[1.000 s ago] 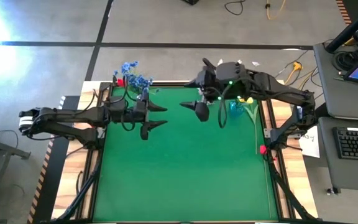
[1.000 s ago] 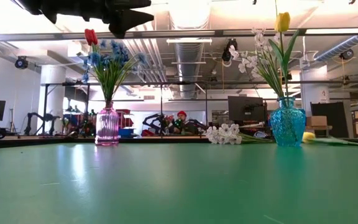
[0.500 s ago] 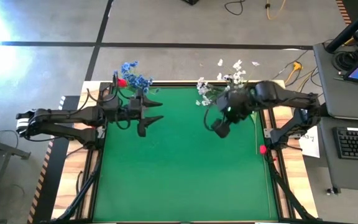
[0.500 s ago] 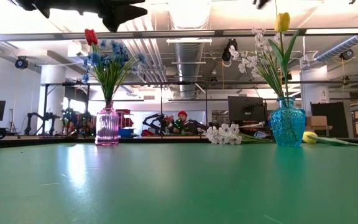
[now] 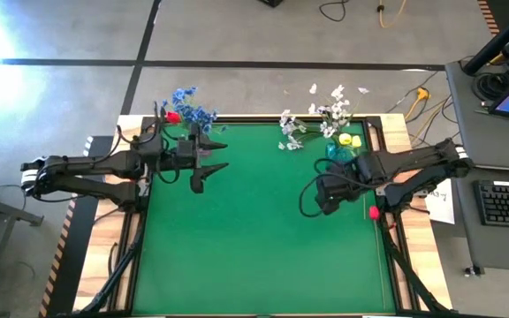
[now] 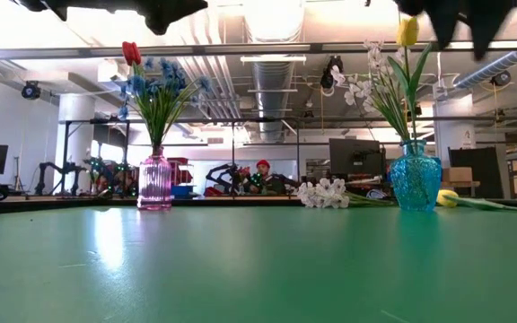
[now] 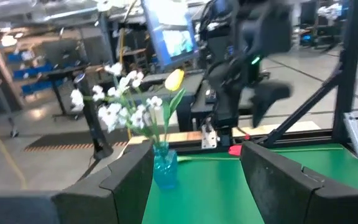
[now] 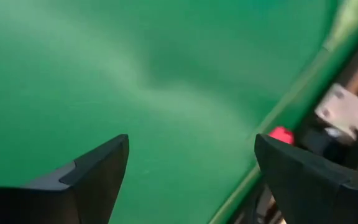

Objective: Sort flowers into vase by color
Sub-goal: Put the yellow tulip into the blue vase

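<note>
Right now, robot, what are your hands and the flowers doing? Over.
Left gripper open, empty, near pink vase. Right gripper open, empty, by blue vase. White spray and yellow tulip lie unsorted.

Middle and near part of the green mat [image 5: 254,247] is bare, so I have free passage there. Far edge is where it gets tight: pink vase [image 6: 154,182] with blue and red flowers stands far left, turquoise vase [image 6: 416,176] with white sprays and a yellow tulip far right. White blossom spray [image 6: 323,192] and a yellow tulip [image 6: 448,198] lie on the mat beside the turquoise vase. My left gripper [image 5: 203,165] hangs just near of the pink vase, my right gripper [image 5: 325,196] near of the turquoise one.
</note>
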`<control>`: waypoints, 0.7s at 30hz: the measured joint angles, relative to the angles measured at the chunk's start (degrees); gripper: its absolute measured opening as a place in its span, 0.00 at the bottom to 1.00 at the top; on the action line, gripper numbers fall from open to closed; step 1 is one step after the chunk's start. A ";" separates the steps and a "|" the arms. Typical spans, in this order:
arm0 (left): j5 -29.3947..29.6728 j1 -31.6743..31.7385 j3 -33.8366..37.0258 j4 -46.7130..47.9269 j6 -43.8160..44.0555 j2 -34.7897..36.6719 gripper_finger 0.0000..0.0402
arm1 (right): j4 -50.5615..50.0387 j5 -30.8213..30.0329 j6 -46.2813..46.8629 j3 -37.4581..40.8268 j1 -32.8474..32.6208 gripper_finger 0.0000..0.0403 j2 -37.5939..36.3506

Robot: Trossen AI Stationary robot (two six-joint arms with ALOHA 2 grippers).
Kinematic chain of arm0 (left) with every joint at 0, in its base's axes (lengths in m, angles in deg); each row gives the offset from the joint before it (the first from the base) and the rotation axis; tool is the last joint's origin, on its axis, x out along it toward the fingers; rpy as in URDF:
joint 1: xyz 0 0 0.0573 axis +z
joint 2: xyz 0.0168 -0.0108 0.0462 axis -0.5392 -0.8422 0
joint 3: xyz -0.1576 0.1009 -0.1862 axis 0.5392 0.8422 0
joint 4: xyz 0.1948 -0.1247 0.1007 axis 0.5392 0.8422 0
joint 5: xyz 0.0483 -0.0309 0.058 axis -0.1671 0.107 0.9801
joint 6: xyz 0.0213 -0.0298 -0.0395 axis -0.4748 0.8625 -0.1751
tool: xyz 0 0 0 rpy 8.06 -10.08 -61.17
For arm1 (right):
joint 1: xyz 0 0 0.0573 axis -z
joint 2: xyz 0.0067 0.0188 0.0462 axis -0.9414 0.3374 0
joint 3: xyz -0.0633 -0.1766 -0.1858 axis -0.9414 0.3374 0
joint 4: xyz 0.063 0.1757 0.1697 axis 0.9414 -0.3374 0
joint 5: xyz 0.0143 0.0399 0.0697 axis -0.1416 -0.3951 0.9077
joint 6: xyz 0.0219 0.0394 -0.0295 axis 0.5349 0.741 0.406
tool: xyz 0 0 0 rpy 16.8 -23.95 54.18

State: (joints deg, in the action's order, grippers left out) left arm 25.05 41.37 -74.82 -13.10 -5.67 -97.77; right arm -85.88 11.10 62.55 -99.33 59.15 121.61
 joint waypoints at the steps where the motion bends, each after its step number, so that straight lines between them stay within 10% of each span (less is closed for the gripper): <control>1: -1.19 0.02 0.00 0.00 -0.53 0.32 0.57 | -0.01 -0.38 1.92 2.58 -0.16 0.83 -1.06; 21: -4.83 0.82 -14.09 12.15 -10.59 1.90 0.57 | 7.63 -2.55 9.86 33.29 5.10 0.80 0.13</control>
State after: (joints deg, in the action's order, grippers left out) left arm 20.22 42.18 -88.91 -0.95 -16.26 -95.87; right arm -78.25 8.54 72.40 -66.04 64.25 121.73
